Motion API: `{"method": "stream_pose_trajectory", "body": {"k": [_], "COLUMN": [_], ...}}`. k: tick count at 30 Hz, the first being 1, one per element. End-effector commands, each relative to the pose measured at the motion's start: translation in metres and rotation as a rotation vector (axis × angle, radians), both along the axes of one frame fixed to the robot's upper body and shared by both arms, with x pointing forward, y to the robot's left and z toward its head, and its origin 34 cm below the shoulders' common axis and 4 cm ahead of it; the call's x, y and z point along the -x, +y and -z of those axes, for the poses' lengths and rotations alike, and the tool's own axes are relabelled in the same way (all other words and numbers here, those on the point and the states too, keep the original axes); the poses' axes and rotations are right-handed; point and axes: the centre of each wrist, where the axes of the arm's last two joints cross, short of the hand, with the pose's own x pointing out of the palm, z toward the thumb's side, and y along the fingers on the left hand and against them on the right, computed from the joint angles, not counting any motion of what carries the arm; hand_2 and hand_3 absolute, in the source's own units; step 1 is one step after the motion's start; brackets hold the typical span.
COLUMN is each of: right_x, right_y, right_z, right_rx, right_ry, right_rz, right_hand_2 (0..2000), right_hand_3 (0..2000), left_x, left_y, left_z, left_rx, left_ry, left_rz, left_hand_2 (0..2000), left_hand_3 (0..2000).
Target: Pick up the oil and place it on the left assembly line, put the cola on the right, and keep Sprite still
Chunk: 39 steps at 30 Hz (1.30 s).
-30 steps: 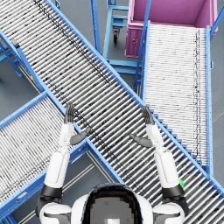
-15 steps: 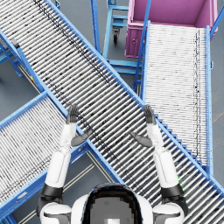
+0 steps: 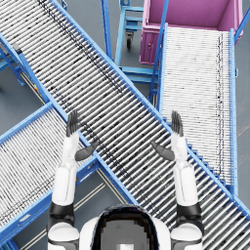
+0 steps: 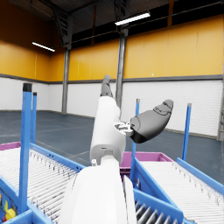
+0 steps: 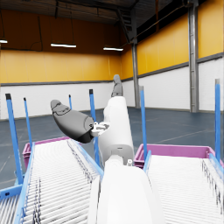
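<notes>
No oil, cola or Sprite shows in any view. My left hand [image 3: 75, 134] hovers open over the near edge of the long diagonal roller conveyor [image 3: 112, 93], fingers stretched forward and thumb out to the side. My right hand [image 3: 172, 137] is held the same way, open and holding nothing, above the same conveyor's lower stretch. In the left wrist view the left hand [image 4: 131, 118] points up with nothing in it. The right hand [image 5: 94, 118] in the right wrist view is likewise bare.
A left roller line [image 3: 24, 156] branches off at lower left and a right roller line [image 3: 195, 93] runs up to a magenta bin [image 3: 190, 19]. Blue frames and posts [image 3: 105, 24] border the conveyors, with grey floor between them.
Both hands have visibly moved, spreading slightly outward and forward; the fingers now point more upward.
</notes>
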Motion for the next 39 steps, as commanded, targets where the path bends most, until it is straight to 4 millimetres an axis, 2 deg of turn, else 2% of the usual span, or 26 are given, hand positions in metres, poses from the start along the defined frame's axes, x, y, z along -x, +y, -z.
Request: {"method": "stream_pose_trajectory", "body": {"k": [1,7,11,17,19,20,26,35,37,38,39], "right_x": [-0.001,-0.002,0.000,-0.001,0.000,-0.001,0.000,0.000,0.000,0.001,0.001], "right_y": [-0.006,-0.014,-0.024,-0.034,-0.035,-0.032,-0.035,-0.034,-0.033,-0.033,-0.033], "right_z": [-0.011,-0.019,-0.028,-0.029,-0.030,-0.025,-0.025,-0.025,-0.021,-0.026,-0.021], "right_rx": [0.016,0.191,0.214,0.209,0.206,0.213,0.204,0.198,0.199,0.196,0.197], "right_ry": [-0.049,-0.114,-0.152,-0.148,-0.153,-0.135,-0.135,-0.136,-0.122,-0.141,-0.124], "right_rz": [0.051,0.235,0.313,0.363,0.368,0.354,0.368,0.366,0.362,0.364,0.361], "right_hand_2": [0,0,0,0,0,0,0,0,0,0,0], "right_hand_3": [0,0,0,0,0,0,0,0,0,0,0], "left_x": [-0.002,-0.007,-0.006,-0.006,-0.006,-0.005,-0.005,-0.003,-0.004,-0.003,-0.004], "left_y": [0.010,0.025,0.032,0.039,0.036,0.040,0.037,0.036,0.036,0.036,0.036], "left_z": [-0.015,-0.030,-0.037,-0.039,-0.034,-0.039,-0.033,-0.037,-0.033,-0.037,-0.037], "left_rx": [-0.006,-0.161,-0.187,-0.184,-0.190,-0.181,-0.184,-0.180,-0.181,-0.178,-0.178], "left_ry": [-0.060,-0.137,-0.164,-0.169,-0.152,-0.171,-0.151,-0.170,-0.153,-0.170,-0.168], "left_rz": [-0.065,-0.285,-0.352,-0.391,-0.380,-0.396,-0.387,-0.384,-0.382,-0.385,-0.384], "left_hand_2": [0,0,0,0,0,0,0,0,0,0,0], "left_hand_3": [0,0,0,0,0,0,0,0,0,0,0]}}
